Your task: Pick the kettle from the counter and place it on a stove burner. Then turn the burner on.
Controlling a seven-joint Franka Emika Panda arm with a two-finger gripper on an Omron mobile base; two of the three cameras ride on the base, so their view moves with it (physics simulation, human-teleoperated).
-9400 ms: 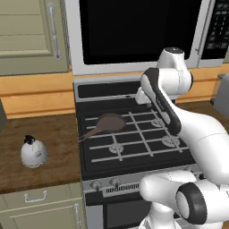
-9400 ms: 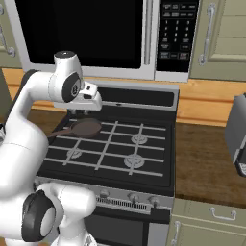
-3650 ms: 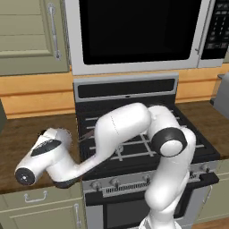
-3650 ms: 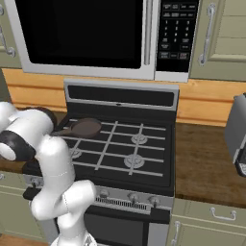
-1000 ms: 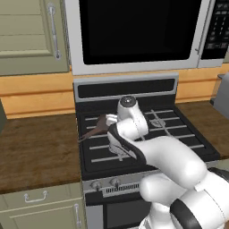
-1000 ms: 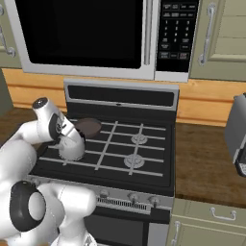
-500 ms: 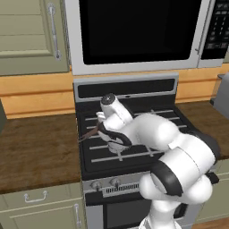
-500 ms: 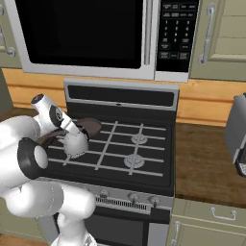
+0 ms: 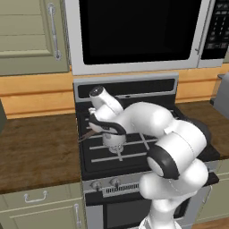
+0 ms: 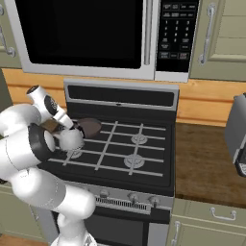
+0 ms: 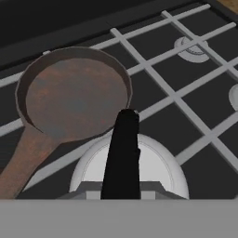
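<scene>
kettle (image 9: 114, 139) now sits low over the front left stove burner (image 10: 73, 153), just beside the frying pan (image 11: 74, 93), higher than a second ago. gripper (image 9: 107, 130) clenched on the kettle's black handle (image 11: 122, 158). placement looks nearly done; release and burner knob remain.

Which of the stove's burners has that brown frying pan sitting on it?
The back left burner: the frying pan covers it, right behind the kettle. The other rings, like the front right burner, lie bare under the grate bars.
</scene>
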